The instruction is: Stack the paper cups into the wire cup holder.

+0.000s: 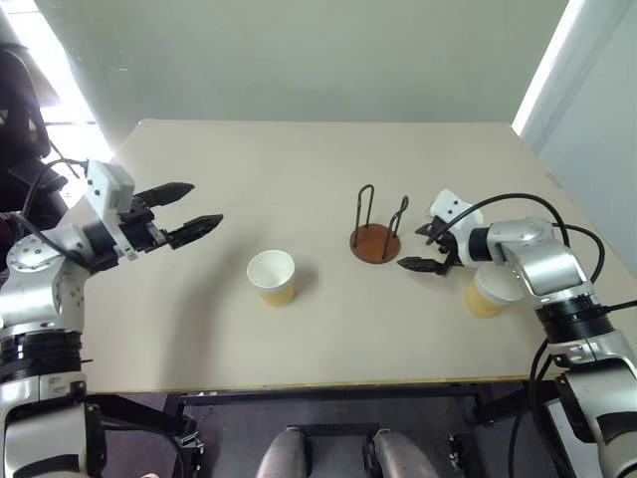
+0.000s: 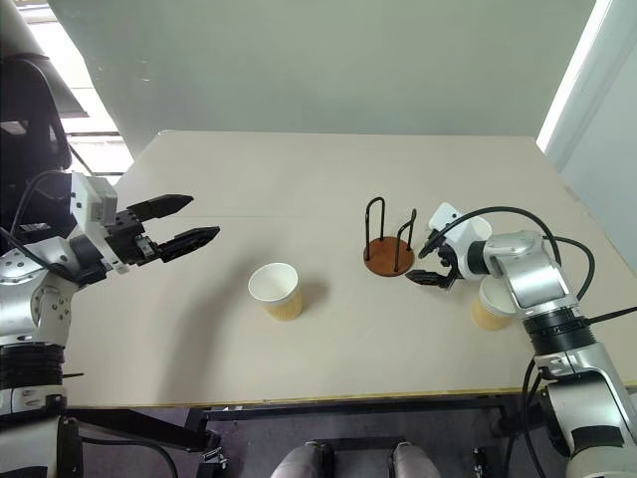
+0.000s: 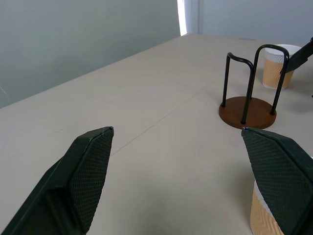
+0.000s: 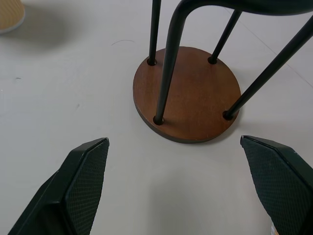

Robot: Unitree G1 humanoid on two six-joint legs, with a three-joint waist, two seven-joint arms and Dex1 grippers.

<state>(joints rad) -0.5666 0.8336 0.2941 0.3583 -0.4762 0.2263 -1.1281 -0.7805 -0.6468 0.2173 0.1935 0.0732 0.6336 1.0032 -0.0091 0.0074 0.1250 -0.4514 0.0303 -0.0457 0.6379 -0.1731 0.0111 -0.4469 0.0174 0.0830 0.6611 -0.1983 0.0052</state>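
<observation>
Left eye view shows the wire cup holder [image 1: 375, 239] empty, mid-tabletop [image 1: 299, 169]. One paper cup [image 1: 272, 277] stands left of it, another [image 1: 488, 293] beside the right arm. Right tool [image 1: 426, 247] gapes wide just beside the holder; left tool [image 1: 184, 209] hovers wide, empty.

The wire cup holder [image 2: 389, 245] is standing empty near the middle of the tabletop [image 2: 328, 169]. The right gripper [image 2: 430, 265] is hovering just beside its base with fingers spread wide, holding nothing. One paper cup [image 2: 276, 290] is sitting upright toward the left; another cup [image 2: 492, 303] is peeking out behind the right arm. The left gripper [image 2: 189, 222] is hanging open above the tabletop's left side, well apart from everything.
</observation>
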